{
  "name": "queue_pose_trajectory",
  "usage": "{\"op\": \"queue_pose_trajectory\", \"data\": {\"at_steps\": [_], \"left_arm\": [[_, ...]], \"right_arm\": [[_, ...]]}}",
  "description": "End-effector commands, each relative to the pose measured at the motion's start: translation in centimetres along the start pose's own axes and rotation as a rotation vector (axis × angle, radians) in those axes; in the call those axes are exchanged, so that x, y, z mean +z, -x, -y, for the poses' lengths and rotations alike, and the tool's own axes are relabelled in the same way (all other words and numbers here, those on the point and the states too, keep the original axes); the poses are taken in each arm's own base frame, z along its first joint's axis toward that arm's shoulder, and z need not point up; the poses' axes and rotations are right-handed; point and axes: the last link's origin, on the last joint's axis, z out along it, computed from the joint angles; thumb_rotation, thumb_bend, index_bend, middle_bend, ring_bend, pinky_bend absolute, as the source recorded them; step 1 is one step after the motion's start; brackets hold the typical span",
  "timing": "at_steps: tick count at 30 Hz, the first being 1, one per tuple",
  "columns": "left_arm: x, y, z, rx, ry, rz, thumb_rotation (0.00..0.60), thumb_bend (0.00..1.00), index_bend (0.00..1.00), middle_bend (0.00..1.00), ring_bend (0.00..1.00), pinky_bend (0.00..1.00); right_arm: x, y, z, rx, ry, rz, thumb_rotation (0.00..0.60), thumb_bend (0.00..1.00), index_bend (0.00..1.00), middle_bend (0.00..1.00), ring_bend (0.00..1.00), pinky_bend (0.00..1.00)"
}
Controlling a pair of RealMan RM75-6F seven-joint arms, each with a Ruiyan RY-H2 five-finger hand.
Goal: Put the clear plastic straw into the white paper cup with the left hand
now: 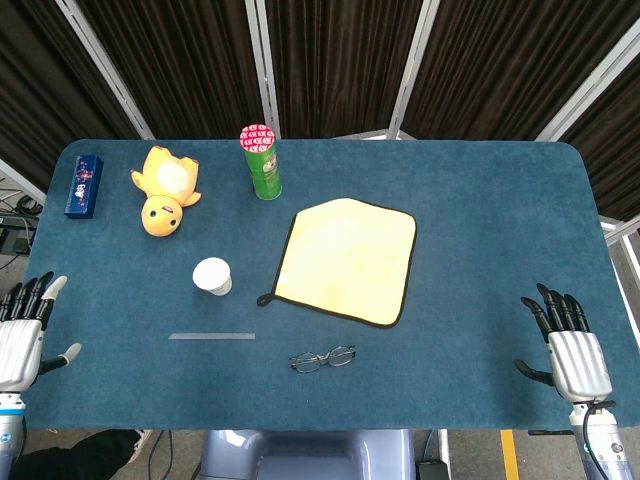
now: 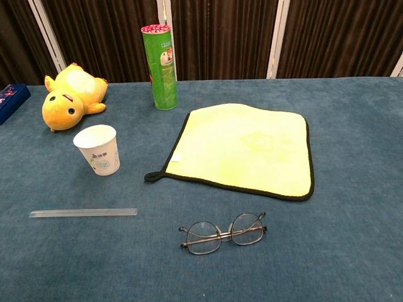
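No text could be read in either view you recorded. The white paper cup (image 2: 97, 148) bore small greenish print, the green can (image 2: 160, 67) carried a label panel, and the blue box (image 1: 85, 185) showed markings along its top, but all were too small for you to read.

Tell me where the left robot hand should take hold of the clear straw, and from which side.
Probably pinch the clear straw near its middle, coming from above. It lies flat on the table, lengthwise left to right, so only its long sides offer purchase. The left robot hand, open at the table's edge, is nearest.
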Motion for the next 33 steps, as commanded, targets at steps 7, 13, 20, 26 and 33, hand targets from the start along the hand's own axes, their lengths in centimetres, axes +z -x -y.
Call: {"op": "queue_pose_trajectory", "data": {"at_steps": [7,13,20,26,33], "left_arm": [[-0.1,0.0,-0.2,0.001,0.004,-0.003,0.6,0.18,0.0,0.0,0.0,0.0],[0.0,0.3,-0.3,0.005,0.01,0.009,0.6,0.18,0.0,0.0,0.0,0.0],[0.1,0.6,-0.5,0.008,0.012,0.02,0.6,0.18,0.0,0.0,0.0,0.0],[0.1,0.9,-1.2,0.013,0.031,0.025,0.6,0.18,0.03,0.0,0.0,0.0],[0.9,1.8,-3.0,-0.006,0.067,0.019,0.6,0.18,0.21,0.32,0.28,0.36]], "right_arm": [[-0.1,-0.1,0.0,0.006,-0.001,0.0,0.6,0.08,0.13,0.0,0.0,0.0],[0.0,0.0,0.1,0.004,-0.003,0.004,0.6,0.09,0.13,0.0,0.0,0.0],[0.0,0.1,0.1,0.003,-0.004,0.004,0.6,0.08,0.13,0.0,0.0,0.0],[0.0,0.1,-0.1,0.01,0.002,0.011,0.6,0.09,0.13,0.0,0.0,0.0],[0.0,0.0,-0.1,0.016,0.002,0.009,0.6,0.09,0.13,0.0,0.0,0.0]]}}
